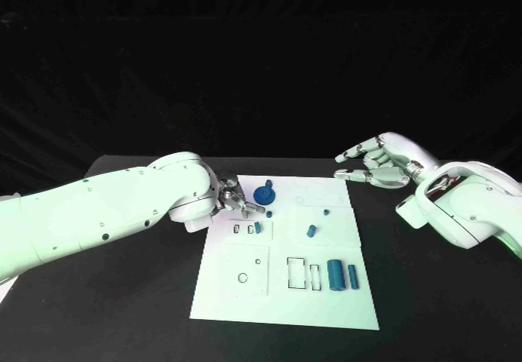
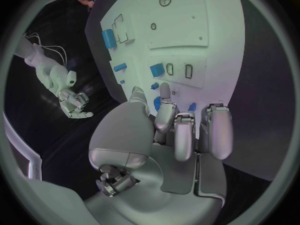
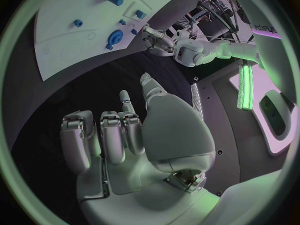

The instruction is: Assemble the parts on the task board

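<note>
On the black table (image 1: pixel 130 302), the left hand (image 1: pixel 229 197) is hovering at the task board (image 1: pixel 283 302), grasp unclear; right hand (image 1: pixel 379 167) is idling, closed. The small blue gear (image 1: pixel 263 196) looks light, rigid: pinch its rim.

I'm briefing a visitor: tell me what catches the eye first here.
The white rectangular task board in the middle of the black table, dotted with small blue parts, the round blue gear-like disc near its far edge boldest. The left hand sits at the board's far-left edge beside that disc; the right hand hovers empty off the far-right corner.
</note>
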{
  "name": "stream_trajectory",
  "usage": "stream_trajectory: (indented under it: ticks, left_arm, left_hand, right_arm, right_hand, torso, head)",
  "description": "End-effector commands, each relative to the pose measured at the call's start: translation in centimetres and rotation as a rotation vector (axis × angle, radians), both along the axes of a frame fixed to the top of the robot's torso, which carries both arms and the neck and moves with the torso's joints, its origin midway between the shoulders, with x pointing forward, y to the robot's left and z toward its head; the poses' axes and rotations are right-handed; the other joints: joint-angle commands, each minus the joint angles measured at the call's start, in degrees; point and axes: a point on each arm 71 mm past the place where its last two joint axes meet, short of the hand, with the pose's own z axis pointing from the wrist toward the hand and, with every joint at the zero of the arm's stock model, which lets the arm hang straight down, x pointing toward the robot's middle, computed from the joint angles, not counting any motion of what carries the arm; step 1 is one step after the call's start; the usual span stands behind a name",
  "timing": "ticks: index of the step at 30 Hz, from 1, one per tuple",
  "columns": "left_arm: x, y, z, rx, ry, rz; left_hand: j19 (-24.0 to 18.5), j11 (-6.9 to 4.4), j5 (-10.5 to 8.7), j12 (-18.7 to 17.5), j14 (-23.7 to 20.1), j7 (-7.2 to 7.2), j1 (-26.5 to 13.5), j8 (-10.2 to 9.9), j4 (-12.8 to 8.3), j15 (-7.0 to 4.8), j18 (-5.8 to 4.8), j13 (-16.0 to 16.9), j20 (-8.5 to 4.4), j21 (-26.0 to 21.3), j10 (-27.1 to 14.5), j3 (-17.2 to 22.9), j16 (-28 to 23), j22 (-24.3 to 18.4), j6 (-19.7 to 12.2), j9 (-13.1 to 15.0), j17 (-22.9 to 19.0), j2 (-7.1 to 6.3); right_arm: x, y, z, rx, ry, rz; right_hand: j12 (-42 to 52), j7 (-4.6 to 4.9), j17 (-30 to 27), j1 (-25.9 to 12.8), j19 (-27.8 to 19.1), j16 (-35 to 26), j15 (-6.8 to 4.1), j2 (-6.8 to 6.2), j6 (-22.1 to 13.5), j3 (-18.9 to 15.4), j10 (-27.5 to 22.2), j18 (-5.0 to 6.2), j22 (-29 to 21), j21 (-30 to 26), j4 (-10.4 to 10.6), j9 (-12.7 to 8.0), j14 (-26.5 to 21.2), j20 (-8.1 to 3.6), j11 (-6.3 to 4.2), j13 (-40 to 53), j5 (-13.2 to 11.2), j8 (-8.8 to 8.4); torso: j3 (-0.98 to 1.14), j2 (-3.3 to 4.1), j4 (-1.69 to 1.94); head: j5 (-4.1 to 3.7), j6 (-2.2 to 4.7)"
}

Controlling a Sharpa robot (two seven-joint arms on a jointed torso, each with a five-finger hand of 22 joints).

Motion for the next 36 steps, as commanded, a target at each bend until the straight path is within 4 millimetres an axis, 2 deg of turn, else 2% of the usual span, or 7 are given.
stream_trajectory:
  ticks: [1, 6, 12, 17, 36]
  left_arm:
    - [0.2, 0.1, -0.3, 0.135, 0.023, 0.052]
    - [0.3, -1.0, -0.6, 0.142, 0.028, 0.033]
    - [0.2, -1.6, -0.7, 0.157, 0.044, 0.007]
    - [0.2, -1.6, -0.9, 0.175, 0.061, -0.006]
    - [0.4, -1.7, -1.1, 0.197, 0.082, -0.022]
  left_hand:
    - [0.9, 0.05, 0.12, 0.3, 6.1, -0.36, -0.6, 0.5, 0.0, -0.42, -0.80, 0.3, -0.15, 0.4, 0.5, -0.4, 0.2, 1.5, 0.2, 0.5, 15.1, 0.07]
    - [1.1, -0.11, 0.11, 0.7, 6.1, -0.53, -1.4, 1.0, 0.0, -0.57, -0.87, 0.6, -0.31, 0.6, 0.7, -1.1, 0.2, 2.0, 0.0, 1.6, 15.1, 0.34]
    - [1.1, -0.15, 0.11, 0.8, 6.1, -0.58, -1.8, 1.2, 0.0, -0.61, -0.89, 0.7, -0.35, 0.7, 0.8, -1.4, 0.2, 2.1, -0.1, 2.0, 15.1, 0.36]
    - [1.2, -0.16, 0.12, 0.9, 6.1, -0.59, -1.8, 1.2, 0.0, -0.61, -0.93, 0.8, -0.36, 0.8, 0.8, -1.4, 0.2, 2.3, -0.1, 2.1, 15.1, 0.38]
    - [1.5, -0.48, 0.13, 1.7, 6.1, -0.97, -1.4, 2.4, -0.1, -0.85, -1.10, 1.7, -0.56, 1.3, 1.4, -1.6, 0.2, 3.2, 0.2, 3.9, 15.1, 0.87]
  right_arm:
    - [0.1, 0.0, -0.2, -0.014, 0.016, -0.002]
    - [0.1, -0.1, -0.2, -0.020, 0.016, -0.008]
    - [0.3, 0.0, -0.3, -0.022, 0.017, -0.011]
    - [0.3, 0.0, -0.4, -0.024, 0.020, -0.011]
    - [0.5, 0.1, -0.7, -0.030, 0.030, -0.013]
  right_hand:
    - [0.2, -0.28, 15.1, 0.5, 6.0, 0.2, 0.37, 0.12, -0.1, -0.3, 5.9, -0.38, 15.1, 0.1, 0.0, 0.1, 6.0, 0.10, 0.22, 15.1, 0.2, 0.11]
    - [0.2, -0.29, 15.1, 0.5, 6.0, 0.2, 0.37, 0.16, -0.1, -0.4, 5.9, -0.38, 15.1, 0.1, 0.1, 0.1, 6.0, 0.09, 0.21, 15.1, 0.4, 0.12]
    - [0.2, -0.30, 15.1, 0.5, 6.0, 0.2, 0.36, 0.20, -0.1, -0.5, 5.9, -0.38, 15.1, 0.1, 0.1, 0.1, 6.0, 0.08, 0.20, 15.1, 0.7, 0.13]
    - [0.2, -0.30, 15.1, 0.6, 6.0, 0.2, 0.35, 0.23, -0.1, -0.6, 5.9, -0.38, 15.1, 0.1, 0.1, 0.1, 6.0, 0.08, 0.20, 15.1, 0.8, 0.13]
    - [0.2, -0.31, 15.1, 0.5, 6.0, 0.2, 0.35, 0.30, 0.0, -0.7, 5.9, -0.38, 15.1, 0.1, 0.2, 0.1, 6.0, 0.07, 0.19, 15.1, 1.1, 0.13]
  torso:
    - [-0.08, 0.15, -0.12]
    - [-0.11, 0.28, -0.18]
    - [-0.06, 0.24, -0.08]
    - [-0.08, 0.21, -0.07]
    - [-0.10, 0.27, -0.10]
  head:
    - [0.02, -0.03]
    - [0.03, -0.19]
    - [0.00, -0.53]
    - [0.12, -0.76]
    - [0.16, -0.97]
